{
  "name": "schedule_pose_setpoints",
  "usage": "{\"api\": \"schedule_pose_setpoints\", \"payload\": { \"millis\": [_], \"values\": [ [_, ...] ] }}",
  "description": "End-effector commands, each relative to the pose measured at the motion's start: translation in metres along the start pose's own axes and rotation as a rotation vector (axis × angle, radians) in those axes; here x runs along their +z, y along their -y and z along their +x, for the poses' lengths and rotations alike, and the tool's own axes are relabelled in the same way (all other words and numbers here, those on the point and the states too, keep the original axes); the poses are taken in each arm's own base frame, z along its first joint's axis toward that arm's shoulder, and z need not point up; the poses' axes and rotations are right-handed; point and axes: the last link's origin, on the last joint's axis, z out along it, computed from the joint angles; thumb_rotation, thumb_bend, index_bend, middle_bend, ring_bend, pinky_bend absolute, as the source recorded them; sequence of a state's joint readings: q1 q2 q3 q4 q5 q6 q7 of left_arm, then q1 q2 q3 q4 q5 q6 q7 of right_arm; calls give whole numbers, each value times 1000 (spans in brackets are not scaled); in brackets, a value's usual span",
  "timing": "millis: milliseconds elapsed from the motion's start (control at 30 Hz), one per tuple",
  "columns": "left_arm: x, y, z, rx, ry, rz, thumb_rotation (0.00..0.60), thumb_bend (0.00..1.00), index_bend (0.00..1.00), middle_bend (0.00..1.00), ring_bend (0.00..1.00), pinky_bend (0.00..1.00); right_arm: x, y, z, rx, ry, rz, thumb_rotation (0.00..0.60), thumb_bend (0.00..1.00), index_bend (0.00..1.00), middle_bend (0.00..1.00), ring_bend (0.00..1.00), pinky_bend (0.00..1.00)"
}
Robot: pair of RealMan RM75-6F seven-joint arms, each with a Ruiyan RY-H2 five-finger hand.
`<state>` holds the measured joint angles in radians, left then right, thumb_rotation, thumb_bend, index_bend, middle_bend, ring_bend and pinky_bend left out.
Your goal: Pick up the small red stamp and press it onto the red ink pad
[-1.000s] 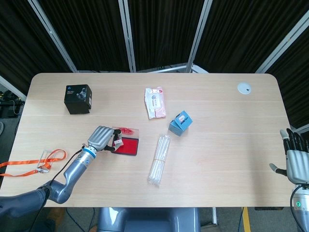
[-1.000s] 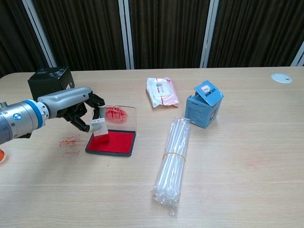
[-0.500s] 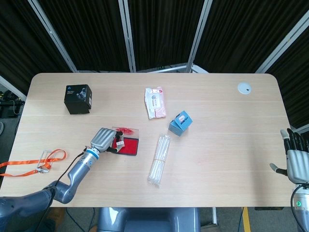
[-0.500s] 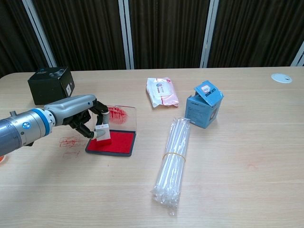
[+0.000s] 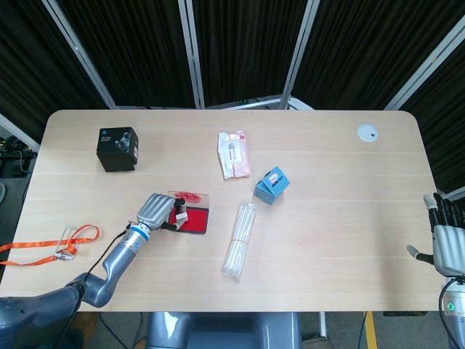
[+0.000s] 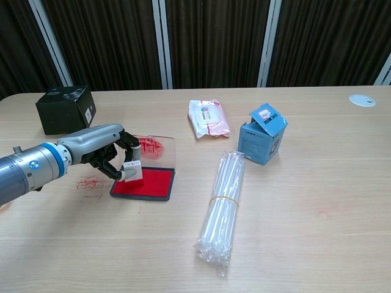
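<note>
- The left hand [image 6: 113,157] has come down since a second ago: then it held the small red stamp [image 6: 132,171] above the red ink pad [image 6: 146,183], and now the foot of the stamp seems to rest on the red surface, at the pad's left end, just below the fingertips.
- The fingers [image 6: 125,144] are clamped on the stamp, pinching it from the side.
- Between half a second ago and now almost nothing moves, so I judge that the pressing is under way and the task is close to its end.
- The chest view shows the contact from the side, also the clear lid [image 6: 154,149] standing up behind the fingers and red marks on the desk [image 6: 305,207] left of them.
- The head view alone shows the right hand [image 5: 445,243], far to the right of the pad at the desk's edge, fingers apart and holding nothing; there the left hand [image 5: 155,209] covers most of the stamp [image 5: 178,216].
</note>
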<state>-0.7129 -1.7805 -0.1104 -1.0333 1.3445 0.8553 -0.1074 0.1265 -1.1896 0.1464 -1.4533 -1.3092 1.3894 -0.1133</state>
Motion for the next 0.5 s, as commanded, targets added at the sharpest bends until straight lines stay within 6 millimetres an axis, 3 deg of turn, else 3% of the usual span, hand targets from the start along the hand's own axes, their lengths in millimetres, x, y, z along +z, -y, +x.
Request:
{"api": "schedule_pose_setpoints", "payload": {
  "millis": [33, 500],
  "values": [
    [-1, 0, 2, -4, -6, 0, 600, 377, 601, 605, 907, 878, 0, 0, 0, 1, 0, 0, 600, 0, 0, 0, 0, 0],
    [-17, 10, 46, -54, -114, -7, 600, 377, 595, 605, 907, 878, -2, 3, 1, 4, -2, 11, 600, 0, 0, 0, 0, 0]
  ]
}}
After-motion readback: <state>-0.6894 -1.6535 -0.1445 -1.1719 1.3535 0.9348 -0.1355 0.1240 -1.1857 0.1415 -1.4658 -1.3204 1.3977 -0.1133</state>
